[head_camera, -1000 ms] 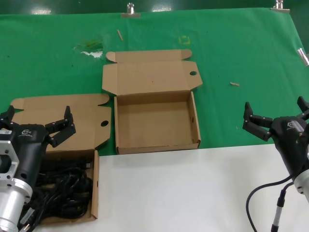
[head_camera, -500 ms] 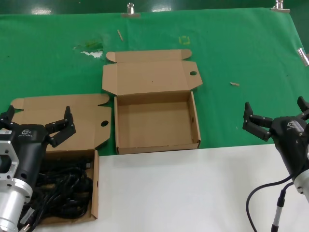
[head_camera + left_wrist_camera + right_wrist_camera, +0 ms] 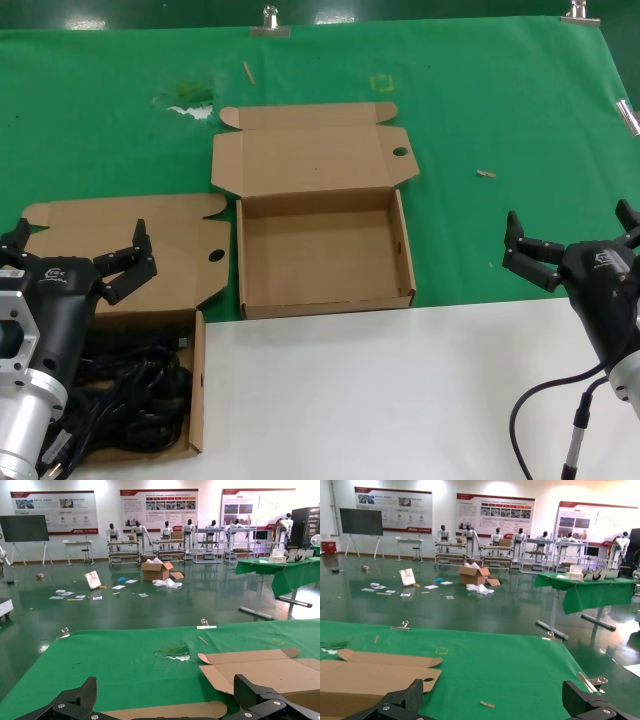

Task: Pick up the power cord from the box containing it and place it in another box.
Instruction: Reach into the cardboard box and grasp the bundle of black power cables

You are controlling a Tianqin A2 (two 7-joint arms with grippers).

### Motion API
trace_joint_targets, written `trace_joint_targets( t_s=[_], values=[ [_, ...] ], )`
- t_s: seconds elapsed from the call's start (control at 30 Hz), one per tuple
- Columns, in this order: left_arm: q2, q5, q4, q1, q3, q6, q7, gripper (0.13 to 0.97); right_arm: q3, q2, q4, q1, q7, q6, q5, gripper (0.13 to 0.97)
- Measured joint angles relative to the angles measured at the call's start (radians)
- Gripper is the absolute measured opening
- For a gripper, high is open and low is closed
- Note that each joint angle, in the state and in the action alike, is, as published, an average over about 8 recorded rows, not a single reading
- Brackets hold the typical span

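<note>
Now the left end effector point(image 3: 78, 258) hovers wide open and empty over the box containing it point(image 3: 196, 380), where the tangled power cord point(image 3: 130, 395) could snag on the lift, while the right end effector point(image 3: 575, 235) waits, spread open and empty.

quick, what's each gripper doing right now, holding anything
Left gripper: open, holding nothing, above the box of cables.
Right gripper: open, holding nothing, over the green cloth.

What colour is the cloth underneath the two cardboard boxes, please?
Green. The cloth under the empty box and the cable-filled box shows best in the head view.
</note>
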Motion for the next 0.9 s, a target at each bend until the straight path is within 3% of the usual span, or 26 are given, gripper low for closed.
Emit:
trace_joint_targets(
  t_s=[0.9],
  values=[
    [0.000, 0.000, 0.000, 0.000, 0.000, 0.000, 0.000, 0.966, 0.000, 0.000, 0.000, 0.000, 0.000, 0.000, 0.000, 0.965]
  ],
)
